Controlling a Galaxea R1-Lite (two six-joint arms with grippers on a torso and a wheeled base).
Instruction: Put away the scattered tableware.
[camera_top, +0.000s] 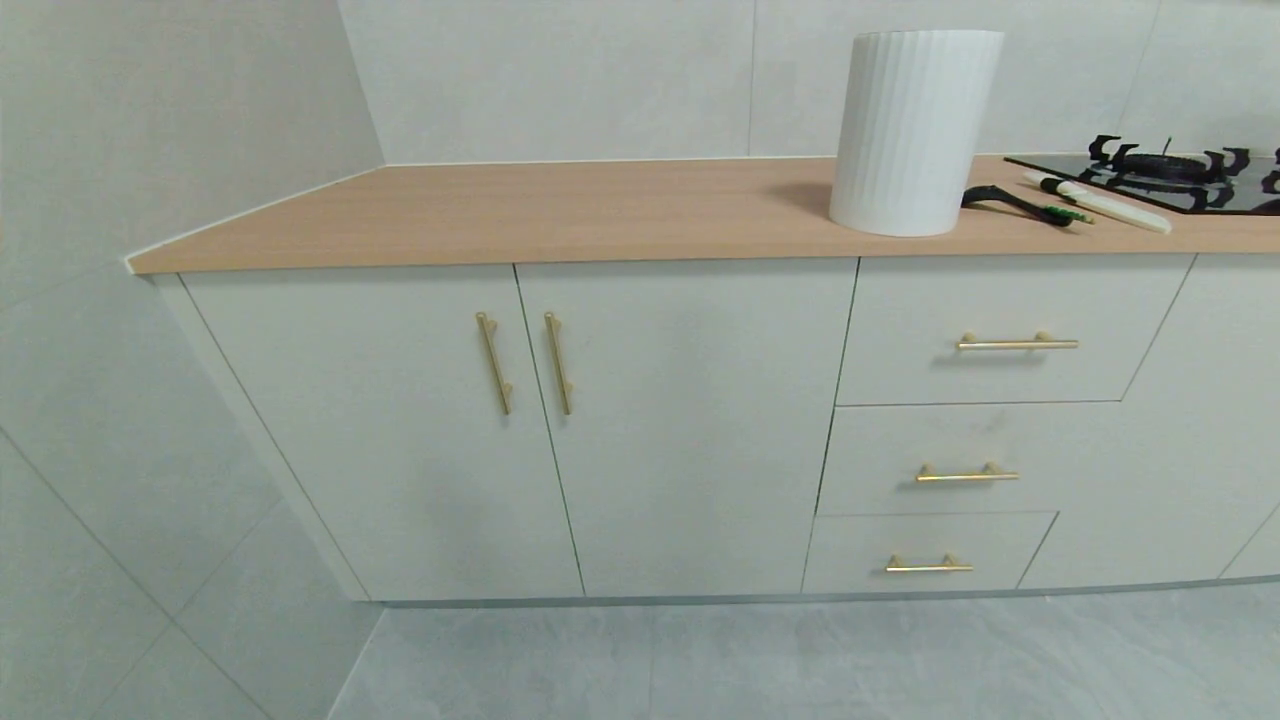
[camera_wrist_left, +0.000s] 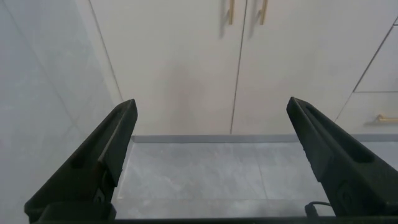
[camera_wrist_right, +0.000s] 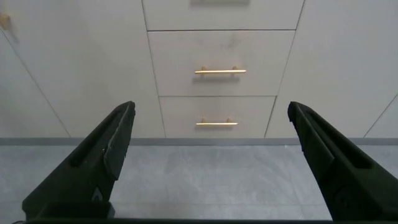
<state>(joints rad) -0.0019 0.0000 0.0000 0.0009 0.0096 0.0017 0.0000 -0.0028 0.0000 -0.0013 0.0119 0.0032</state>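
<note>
Hanging low in front of the cupboards, the left pincer (camera_wrist_left: 211, 106) has its jaws spread wide with nothing between them, and it faces the floor (camera_wrist_left: 205, 174) below the double doors (camera_wrist_left: 186, 68). The right pincer (camera_wrist_right: 211, 107) is spread just as wide and is also empty, facing the lower drawers (camera_wrist_right: 221, 62). Both are well apart from the tableware, which lies up on the wooden counter (camera_top: 550, 210), toward the robot's right. There a black tool (camera_top: 1005, 200) with a green end and a long white utensil (camera_top: 1105, 207) lie flat, side by side, just beside a tall white ribbed pot (camera_top: 915, 130) and at the edge of the stove (camera_top: 1170, 175).

Both utensils look light, stiff and slim, so weight should be no trouble. The likely difficulty is that they lie flat on a hard top and could skid away from closing jaws. The thicker handle end seems the best place to pinch each, across its width. The white one may be a blade, perhaps brittle, so a gentle hold seems wise. The pot, if it is the holder, looks tall enough to tip when nudged.
</note>
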